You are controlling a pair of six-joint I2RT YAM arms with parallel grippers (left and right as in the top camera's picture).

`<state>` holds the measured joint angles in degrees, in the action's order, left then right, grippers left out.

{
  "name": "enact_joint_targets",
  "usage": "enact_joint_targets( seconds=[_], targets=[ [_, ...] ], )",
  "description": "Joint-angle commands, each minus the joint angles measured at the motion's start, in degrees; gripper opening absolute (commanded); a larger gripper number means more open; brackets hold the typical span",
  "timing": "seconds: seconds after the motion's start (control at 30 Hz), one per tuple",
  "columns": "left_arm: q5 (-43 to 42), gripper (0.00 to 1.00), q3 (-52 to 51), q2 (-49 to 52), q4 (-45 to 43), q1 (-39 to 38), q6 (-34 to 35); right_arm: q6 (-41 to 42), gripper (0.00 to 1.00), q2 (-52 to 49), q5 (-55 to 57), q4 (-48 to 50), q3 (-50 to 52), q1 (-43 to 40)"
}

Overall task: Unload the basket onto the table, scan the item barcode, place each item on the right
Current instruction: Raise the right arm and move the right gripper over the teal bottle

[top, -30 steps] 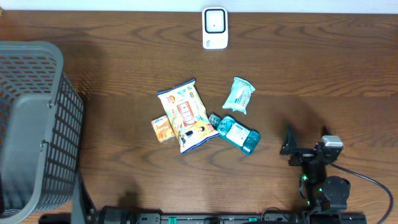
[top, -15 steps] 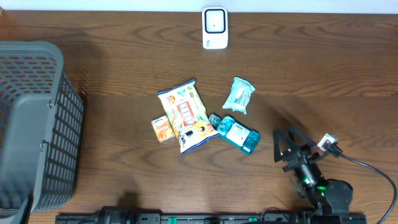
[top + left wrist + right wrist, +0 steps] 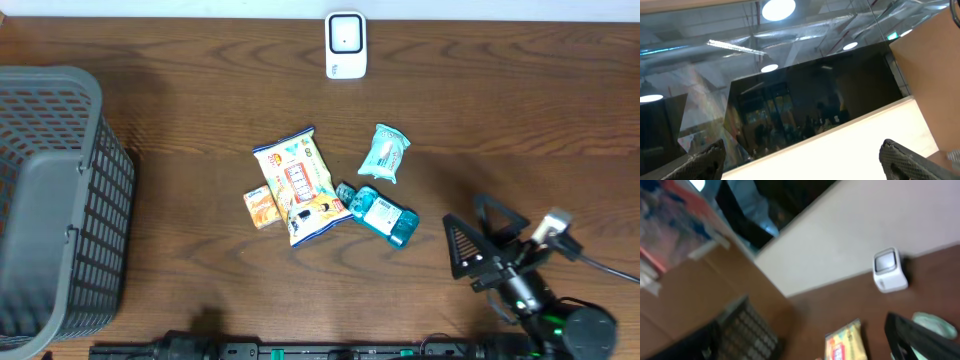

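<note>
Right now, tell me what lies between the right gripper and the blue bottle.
Nothing: bare table, by the overhead view, separates right gripper from blue bottle.

The tabletop [image 3: 180, 150] is dark brown wood with clear grain and a low satin sheen. At its left edge the basket [image 3: 105, 200] is matt grey plastic lattice. The scanner [image 3: 346, 45] at the far edge is smooth white plastic with a glossy face. The snack bag [image 3: 298, 184] and teal packet [image 3: 385, 153] are shiny printed film, the blue bottle [image 3: 386, 215] is glossy translucent plastic, and the small orange box [image 3: 261, 208] looks like printed card.
</note>
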<state>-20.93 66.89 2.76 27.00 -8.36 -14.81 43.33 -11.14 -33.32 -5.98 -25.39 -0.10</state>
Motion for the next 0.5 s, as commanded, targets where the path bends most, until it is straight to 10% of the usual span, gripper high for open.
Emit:
enact_joint_targets(
  seconds=[0.0, 0.2, 0.47],
  targets=[
    [-0.7, 0.98, -0.1, -0.3, 0.0, -0.1, 0.5, -7.8, 0.99, -8.1, -0.8, -4.9, -9.4, -0.2],
    [1.8, 0.98, -0.1, -0.3, 1.7, 2.2, -2.1, -21.0, 0.99, -27.0, 2.6, -23.5, -30.4, 2.1],
    [9.0, 0.98, -0.1, -0.3, 0.8, 3.6, -9.5, -29.3, 0.99, -51.1, 33.4, -45.2, -53.5, 16.0]
  ],
)
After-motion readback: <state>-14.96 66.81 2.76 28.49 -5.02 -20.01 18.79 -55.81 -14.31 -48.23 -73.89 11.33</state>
